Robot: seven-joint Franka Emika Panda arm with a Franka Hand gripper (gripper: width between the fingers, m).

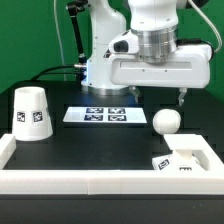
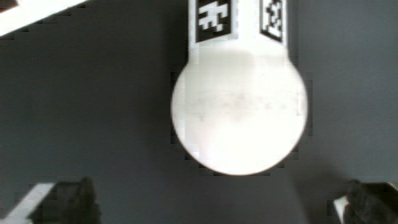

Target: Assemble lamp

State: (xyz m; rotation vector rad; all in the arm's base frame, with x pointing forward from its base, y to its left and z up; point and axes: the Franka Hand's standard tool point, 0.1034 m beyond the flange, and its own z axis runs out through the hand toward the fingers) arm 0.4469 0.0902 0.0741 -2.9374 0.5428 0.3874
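A black counter (image 1: 70,145) fills the scene and is bounded on its near and left edges, as seen in the exterior view, by a low white rail (image 1: 100,180). The white arm (image 1: 150,30) is seen rising at the back. Its hand (image 1: 158,97) is held above the counter with the fingers (image 1: 182,97) spread wide and nothing gripped. In the wrist view, the hand (image 2: 214,205) is shown with one dark fingertip on each side of the frame, both clear of the part below.

The marker board (image 1: 100,115) is laid flat near the middle of the counter. The shade (image 1: 32,113) is stood well apart on the exterior view's left, its wide end down. The base (image 1: 188,158) is placed in the near corner on the exterior view's right, against the rail.

The bulb (image 1: 166,122) is found on the counter just below the hand, between marker board and base, touched by neither. In the wrist view the bulb (image 2: 246,110) is seen lengthwise, with its tagged neck pointing away from the fingertips.
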